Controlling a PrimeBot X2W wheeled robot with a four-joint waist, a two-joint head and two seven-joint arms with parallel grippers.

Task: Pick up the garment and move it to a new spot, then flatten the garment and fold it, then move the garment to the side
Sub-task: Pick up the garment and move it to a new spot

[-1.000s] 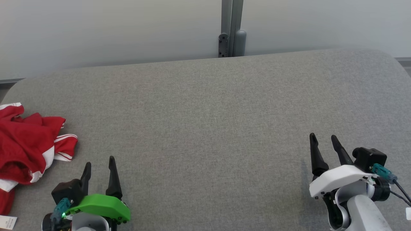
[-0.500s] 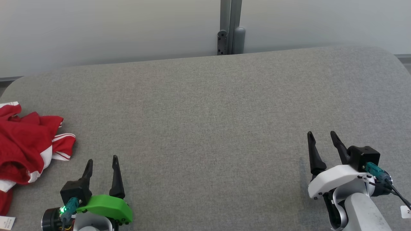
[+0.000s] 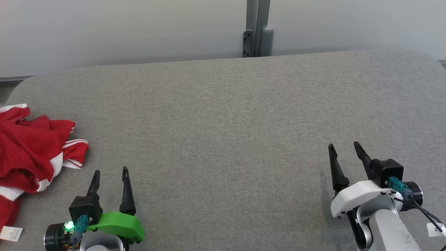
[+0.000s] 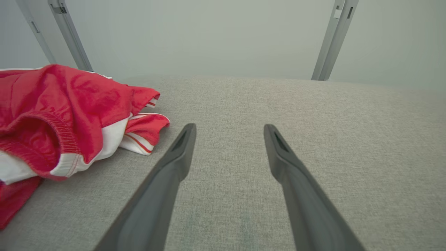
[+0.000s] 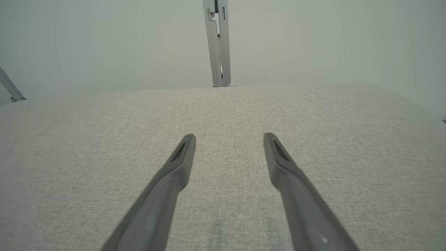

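We see the red garment crumpled at left on the grey table. Our left gripper, lower left, gapes empty; our right gripper, lower right, likewise.

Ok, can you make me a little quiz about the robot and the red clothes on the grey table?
1. True or false: the left gripper is holding the red garment.
2. Where on the grey table does the garment lie, by the robot's own sides? A) left B) middle C) right
3. Fill in: the right gripper is ____ and holds nothing.

Key: 1 false, it is open and clear of the cloth; 2 A; 3 open.
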